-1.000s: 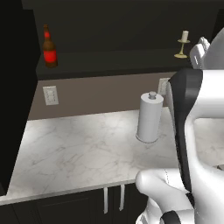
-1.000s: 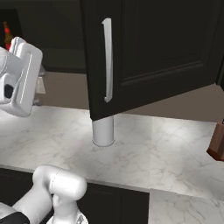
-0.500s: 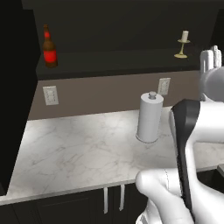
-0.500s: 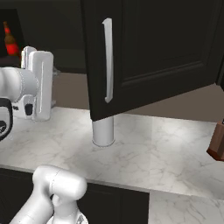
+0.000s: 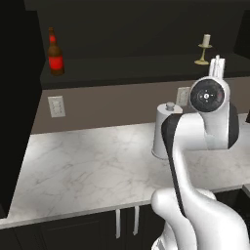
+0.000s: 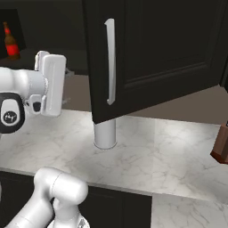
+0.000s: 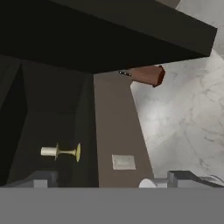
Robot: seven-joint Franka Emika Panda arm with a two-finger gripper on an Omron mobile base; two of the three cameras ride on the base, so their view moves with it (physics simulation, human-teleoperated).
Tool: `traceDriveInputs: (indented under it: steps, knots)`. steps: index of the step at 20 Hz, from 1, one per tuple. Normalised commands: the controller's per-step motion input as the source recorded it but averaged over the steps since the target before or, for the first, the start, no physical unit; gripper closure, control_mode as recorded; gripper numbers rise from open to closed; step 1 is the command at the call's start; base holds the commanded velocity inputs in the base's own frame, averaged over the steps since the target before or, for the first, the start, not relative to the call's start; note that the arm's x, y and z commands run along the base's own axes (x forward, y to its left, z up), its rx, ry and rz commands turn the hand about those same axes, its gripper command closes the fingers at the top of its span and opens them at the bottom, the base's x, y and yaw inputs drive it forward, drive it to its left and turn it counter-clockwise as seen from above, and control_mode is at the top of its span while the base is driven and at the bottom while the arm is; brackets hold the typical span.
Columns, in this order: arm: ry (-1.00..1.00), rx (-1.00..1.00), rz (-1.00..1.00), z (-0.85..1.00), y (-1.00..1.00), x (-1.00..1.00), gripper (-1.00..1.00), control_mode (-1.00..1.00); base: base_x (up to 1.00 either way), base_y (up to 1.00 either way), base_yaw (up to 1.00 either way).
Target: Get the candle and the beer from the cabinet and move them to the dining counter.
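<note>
Short cream-white candle [image 5: 206, 39] on brass holder, upright on black cabinet [image 5: 146, 68] shelf, 1 o'clock. Dark brown red-labelled beer bottle [image 5: 54, 52] at 11 o'clock, well apart. Two-finger gripper [image 7: 111, 178] released, empty, near candle.

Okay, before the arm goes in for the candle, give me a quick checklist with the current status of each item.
1. Cabinet open, shelf reachable: ok; the door is swung out.
2. Candle upright on the shelf: ok.
3. Gripper open and empty: ok; fingers spread wide, nothing between them.
4. Gripper lined up with the candle: not ok; in the hand view the candle sits off toward one fingertip, not centred.
5. Beer clear of the reach: ok; it stands at the shelf's far end.
6. White canister clear of the arm: cannot tell.
</note>
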Motion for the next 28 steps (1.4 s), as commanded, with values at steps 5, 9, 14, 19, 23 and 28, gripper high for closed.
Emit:
traceDriveInputs:
  steps: [5, 9, 14, 19, 23, 28]
  knots:
    - [0.00, 0.02, -0.23, 0.00, -0.04, 0.29, -1.00, -1.00, 0.00, 0.00, 0.00]
    - [0.00, 0.02, -0.21, -0.04, -0.09, 0.28, -1.00, -1.00, 0.00, 0.00, 0.00]
    - [0.00, 0.00, -0.23, -0.09, -0.12, 0.37, -1.00, -1.00, 0.00, 0.00, 0.00]
    - [-0.01, 0.00, -0.26, -0.06, -0.16, 0.36, -1.00, -1.00, 0.00, 0.00, 0.00]
    - [0.00, 0.00, -0.26, -0.01, -0.23, 0.24, -1.00, -1.00, 0.00, 0.00, 0.00]
    - [-0.01, 0.00, -0.29, -0.09, -0.28, 0.14, -1.00, -1.00, 0.00, 0.00, 0.00]
